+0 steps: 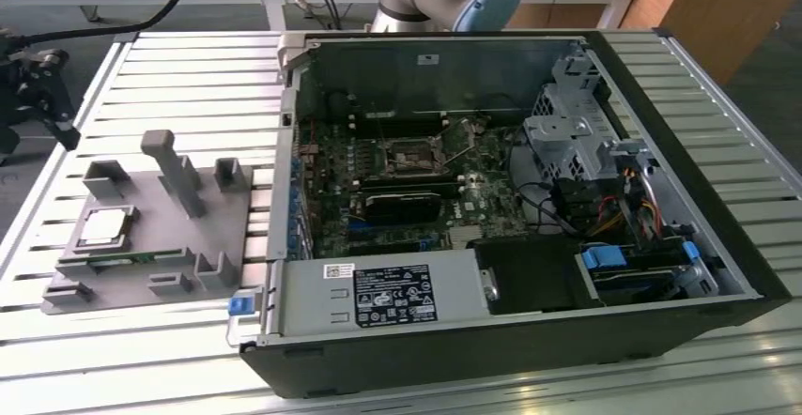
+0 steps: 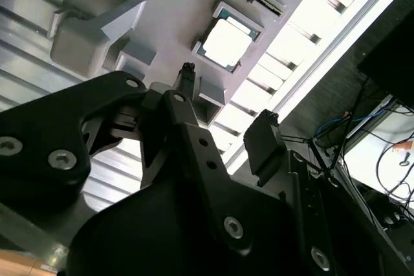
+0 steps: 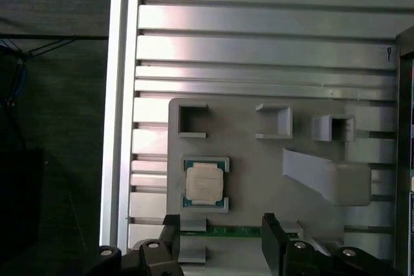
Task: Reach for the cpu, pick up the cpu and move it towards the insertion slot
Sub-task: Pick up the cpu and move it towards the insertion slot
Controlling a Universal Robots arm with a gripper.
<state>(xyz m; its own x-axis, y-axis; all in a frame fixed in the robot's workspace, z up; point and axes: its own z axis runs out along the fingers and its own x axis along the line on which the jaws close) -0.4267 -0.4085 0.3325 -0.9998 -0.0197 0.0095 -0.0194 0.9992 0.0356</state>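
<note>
The cpu (image 1: 105,225) is a small silvery square lying flat in a recess of the grey plastic fixture (image 1: 131,199), at the exterior view's left. Inside the open computer case, the insertion slot (image 1: 411,159) shows as a dark square in a metal frame on the motherboard. My gripper (image 1: 48,91) hangs above the table's left edge, beyond the fixture and apart from the chip. In both wrist views the cpu (image 3: 205,182) (image 2: 226,43) lies just ahead of my open gripper (image 3: 220,224) (image 2: 226,95), with nothing between the fingers.
The black computer case (image 1: 527,340) lies open on the slatted metal table (image 1: 188,77). A thin green memory strip (image 3: 239,231) sits in the fixture beside the chip. The fixture has raised posts (image 1: 176,171). A long black card (image 1: 401,204) sits below the socket.
</note>
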